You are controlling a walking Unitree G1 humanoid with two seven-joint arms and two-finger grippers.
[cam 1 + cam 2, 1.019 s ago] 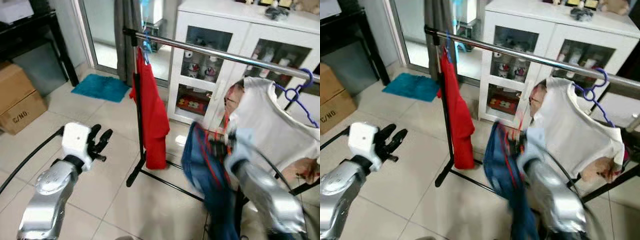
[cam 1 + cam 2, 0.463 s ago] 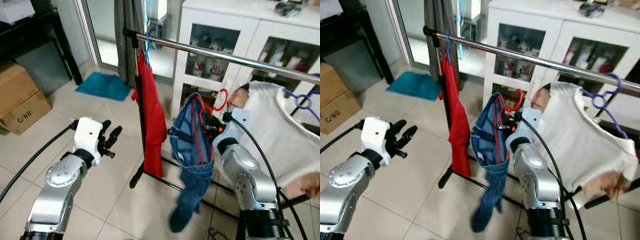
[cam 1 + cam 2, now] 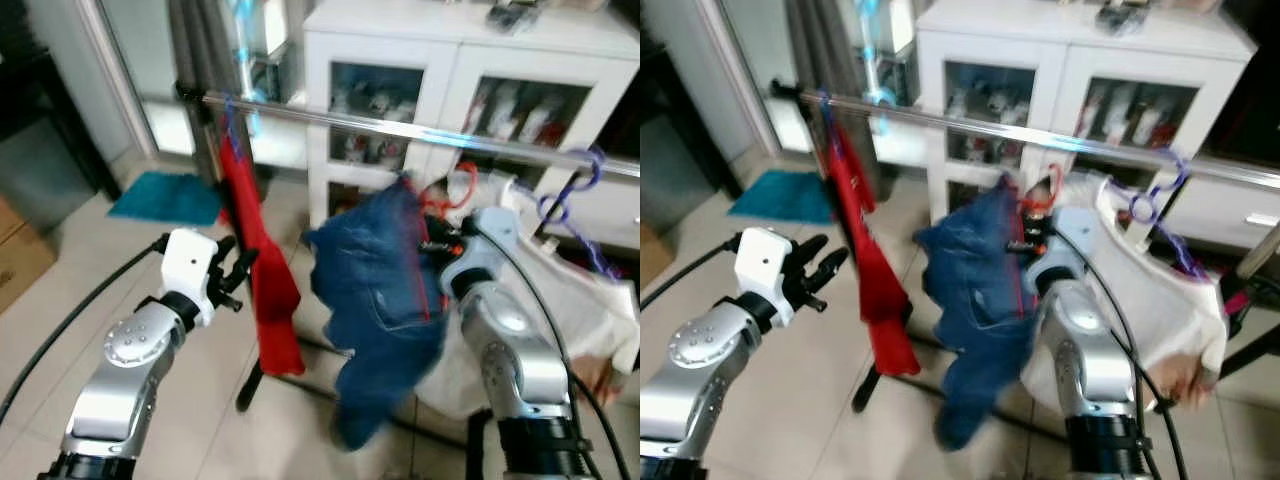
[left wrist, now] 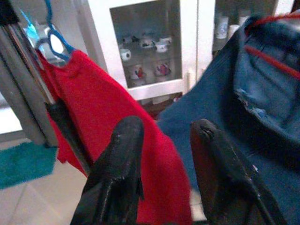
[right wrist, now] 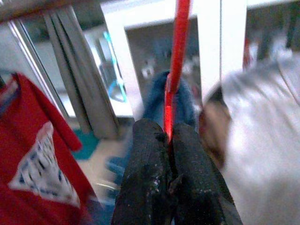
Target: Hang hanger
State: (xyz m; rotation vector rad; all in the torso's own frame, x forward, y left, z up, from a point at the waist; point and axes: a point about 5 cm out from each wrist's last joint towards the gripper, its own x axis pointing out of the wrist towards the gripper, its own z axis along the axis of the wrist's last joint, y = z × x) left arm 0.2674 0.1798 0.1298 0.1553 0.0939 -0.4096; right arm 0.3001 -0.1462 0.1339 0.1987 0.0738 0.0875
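Red plastic is pinched between the fingers of my right hand [image 5: 171,140]: I have the red hanger [image 3: 455,195] clamped by its neck, blue jeans [image 3: 375,290] draped on it. Half a second back the hook sat well below the rail [image 3: 400,130]; now I've raised it until the hook is just under the chrome, between the red shirt [image 3: 258,270] and the white shirt [image 3: 560,300] on its purple hanger [image 3: 575,180]. It isn't over the rail yet, so I judge a lift and forward hook comes next. My left hand [image 4: 164,173] hovers open near the red shirt, holding nothing.
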